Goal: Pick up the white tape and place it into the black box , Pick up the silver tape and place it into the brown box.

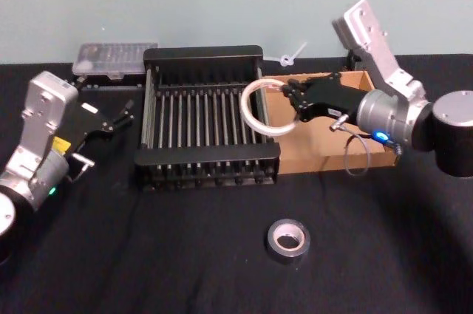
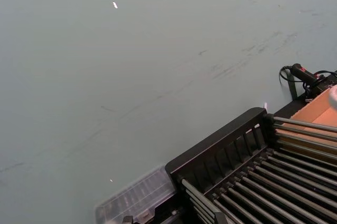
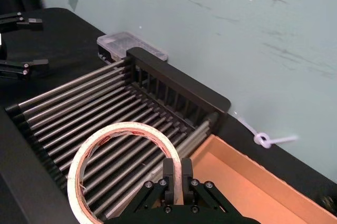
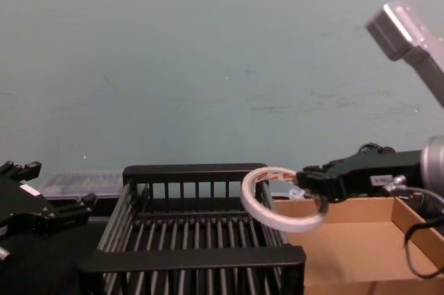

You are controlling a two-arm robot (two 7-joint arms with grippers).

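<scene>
Right gripper (image 1: 290, 100) is clenched on the white tape (image 1: 263, 108), pinching the ring's band at its 3 o'clock side. The ring is held tilted in the air over the black box (image 1: 207, 128), at the crate's right rim where it borders the brown box (image 1: 329, 137); in the chest view the ring (image 4: 279, 199) hangs above the rim, not touching the bars. In the right wrist view the fingers (image 3: 169, 174) straddle the band, reddish marks show on the inner core (image 3: 124, 131).

Silver tape (image 1: 287, 241) lies flat on the black tabletop (image 1: 384, 255), at 5 o'clock from the crate, well apart from both boxes.

Left gripper (image 1: 118, 117) sits at 9 o'clock of the crate, released, jaws spread, nothing between them; it is near the crate's left wall but not touching.

A clear plastic case (image 1: 114, 57) rests at 11 o'clock of the crate, just beside its back corner. A white cable tie (image 1: 290, 55) lies behind the brown tray
</scene>
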